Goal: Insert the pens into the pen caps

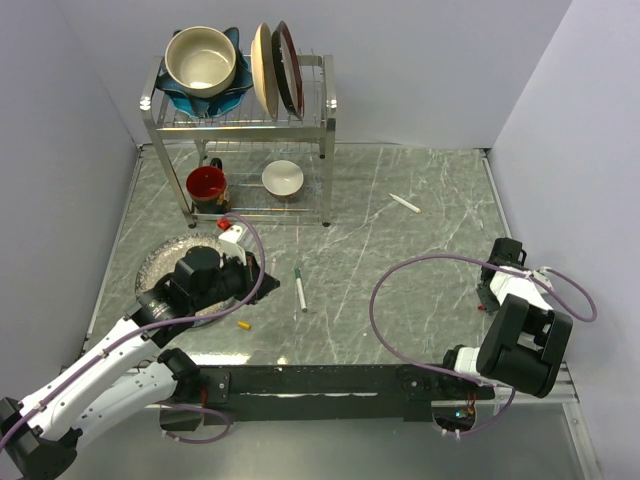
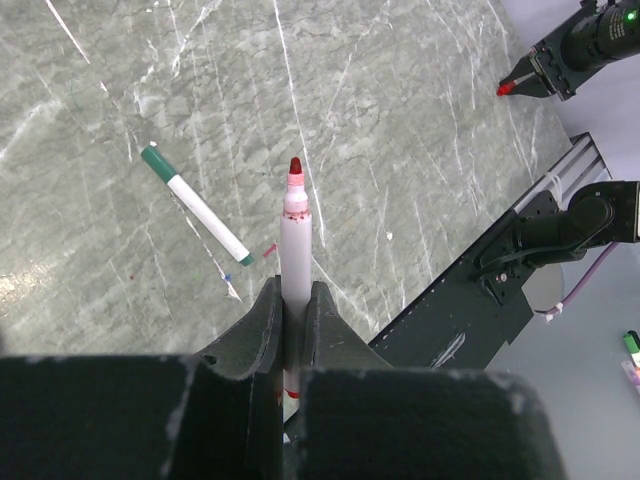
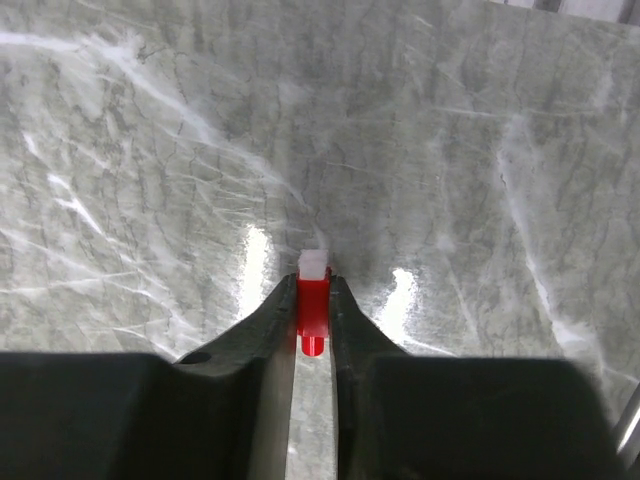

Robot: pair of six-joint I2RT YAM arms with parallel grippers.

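Wrist views only: left tool point(image 2: 293, 292) grips pen point(image 2: 295, 235), right tool point(image 3: 313, 284) seemingly red cap point(image 3: 313, 310).

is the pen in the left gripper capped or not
Uncapped: the pen shows its bare red tip; the right gripper holds the red cap.

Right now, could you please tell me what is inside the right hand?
A red pen cap is pinched in the right hand, its pale end poking past the fingertips. The fingers hide the cap's sides.

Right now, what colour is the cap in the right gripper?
The cap is red, clearest in the right wrist view.
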